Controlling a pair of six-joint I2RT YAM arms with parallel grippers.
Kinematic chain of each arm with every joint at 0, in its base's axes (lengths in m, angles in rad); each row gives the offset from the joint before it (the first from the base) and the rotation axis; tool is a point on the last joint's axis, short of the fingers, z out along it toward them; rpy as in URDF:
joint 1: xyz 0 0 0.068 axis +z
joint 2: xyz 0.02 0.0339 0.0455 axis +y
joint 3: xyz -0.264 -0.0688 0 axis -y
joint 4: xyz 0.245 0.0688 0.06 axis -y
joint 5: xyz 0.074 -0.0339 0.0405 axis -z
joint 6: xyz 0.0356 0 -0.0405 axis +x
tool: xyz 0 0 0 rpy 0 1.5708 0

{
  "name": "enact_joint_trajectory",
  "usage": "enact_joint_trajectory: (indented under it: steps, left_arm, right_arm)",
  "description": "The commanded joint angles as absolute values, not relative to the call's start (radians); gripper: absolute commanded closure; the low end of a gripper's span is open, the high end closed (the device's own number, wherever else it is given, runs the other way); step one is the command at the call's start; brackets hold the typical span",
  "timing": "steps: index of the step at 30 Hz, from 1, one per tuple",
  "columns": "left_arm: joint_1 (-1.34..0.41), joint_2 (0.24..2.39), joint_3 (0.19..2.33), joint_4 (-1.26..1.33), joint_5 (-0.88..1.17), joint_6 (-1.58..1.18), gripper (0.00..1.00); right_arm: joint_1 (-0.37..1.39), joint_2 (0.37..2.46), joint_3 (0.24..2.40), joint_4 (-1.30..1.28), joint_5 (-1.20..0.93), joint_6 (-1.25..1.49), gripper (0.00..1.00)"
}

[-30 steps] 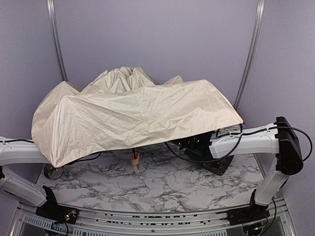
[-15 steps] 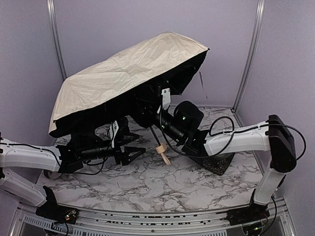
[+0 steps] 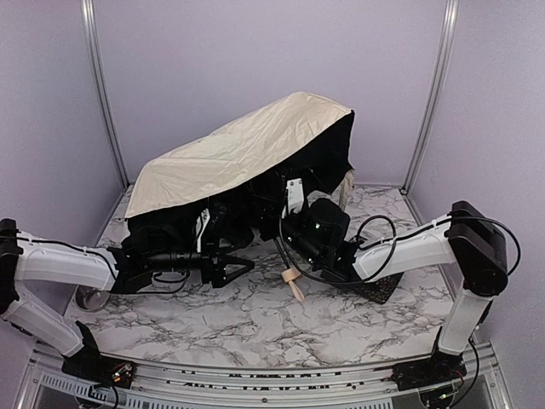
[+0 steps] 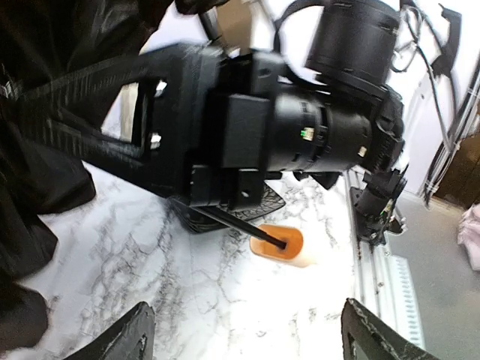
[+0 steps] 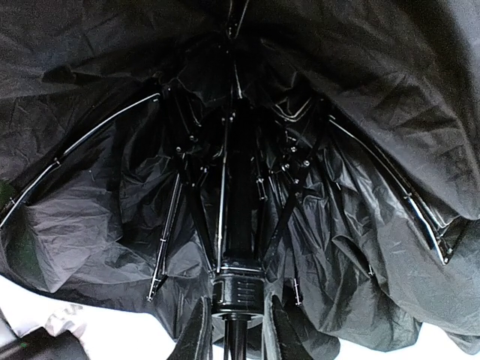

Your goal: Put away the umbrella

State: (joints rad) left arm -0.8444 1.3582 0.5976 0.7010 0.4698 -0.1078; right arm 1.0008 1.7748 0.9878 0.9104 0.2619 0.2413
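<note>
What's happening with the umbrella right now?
The right gripper is shut on the umbrella at its shaft, holding it tilted above the marble table. The left gripper is open and empty beside its lower edge. The tan handle points down; the umbrella is not folded up yet.

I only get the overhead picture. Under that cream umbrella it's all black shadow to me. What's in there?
Observer: The right wrist camera looks up inside the umbrella: all black, with thin ribs fanning out from a central shaft.
Visitor: Is anything holding it up?
Observer: Yes. The right fingers sit either side of that shaft, just below its slider.
Visitor: And the other arm?
Observer: Its camera shows the left fingers spread wide, only marble table between them, the tan handle beyond.
</note>
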Motion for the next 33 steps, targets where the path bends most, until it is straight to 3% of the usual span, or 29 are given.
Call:
enact_joint_trajectory:
  steps: [1, 12, 21, 28, 33]
  left_arm:
    - [-0.775, 1.45, 0.658, 0.818, 0.572, -0.375, 0.14]
    - [-0.712, 1.67, 0.621, 0.992, 0.573, -0.659, 0.24]
    - [-0.708, 1.649, 0.552, 0.828, 0.425, -0.597, 0.26]
    - [-0.747, 1.7, 0.595, 0.801, 0.424, -0.623, 0.26]
    - [-0.777, 1.697, 0.6, 0.8, 0.386, -0.632, 0.27]
  right_arm:
    - [0.998, 1.816, 1.066, 1.022, 0.335, 0.18, 1.0]
    - [0.996, 2.008, 1.087, 0.986, 0.513, 0.321, 1.0]
    - [0.998, 2.089, 1.112, 0.885, 0.507, 0.505, 1.0]
    - [0.996, 2.025, 1.122, 0.728, 0.512, 0.499, 0.69]
    - [0.986, 1.964, 1.21, 0.356, 0.508, 0.488, 0.45]
